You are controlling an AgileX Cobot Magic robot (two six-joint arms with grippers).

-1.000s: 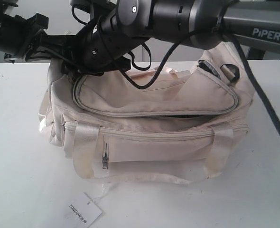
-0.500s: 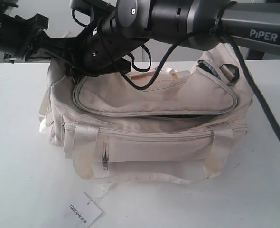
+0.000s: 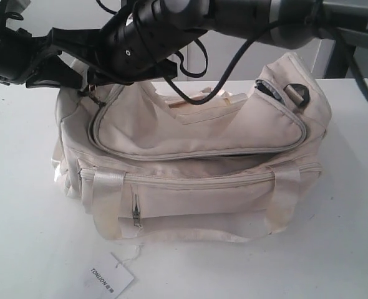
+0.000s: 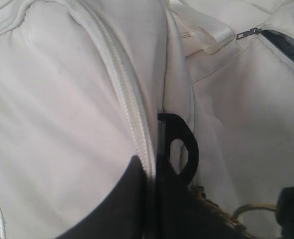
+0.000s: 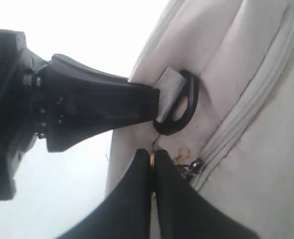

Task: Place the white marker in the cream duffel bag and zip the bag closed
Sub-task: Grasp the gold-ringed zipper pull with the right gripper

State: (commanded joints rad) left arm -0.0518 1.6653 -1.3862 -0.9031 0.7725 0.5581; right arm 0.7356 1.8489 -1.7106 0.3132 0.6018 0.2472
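Observation:
The cream duffel bag (image 3: 196, 162) lies on the white table, its top flap zipper (image 3: 190, 154) curving round. At the bag's far left end, my left gripper (image 3: 77, 81) is shut on the grey tab of a black strap ring (image 5: 181, 117). That ring (image 4: 186, 149) sits just past my left gripper (image 4: 154, 169), whose fingers press together. Right beside it, my right gripper (image 5: 152, 158) is shut on the metal key-ring zipper pull (image 5: 151, 160). In the exterior view my right gripper (image 3: 95, 93) reaches across to that same corner. The white marker is out of view.
A white paper tag (image 3: 112, 276) lies on the table (image 3: 28, 205) in front of the bag. A second black strap ring (image 3: 299, 93) sits on the bag's right end. The front pocket has its own small zipper pull (image 3: 136, 210). The right arm's cables hang over the bag's top.
The right gripper moved up, lifting the bag's left end and shifting the bag slightly left. The dark gap under the flap's front edge has narrowed.

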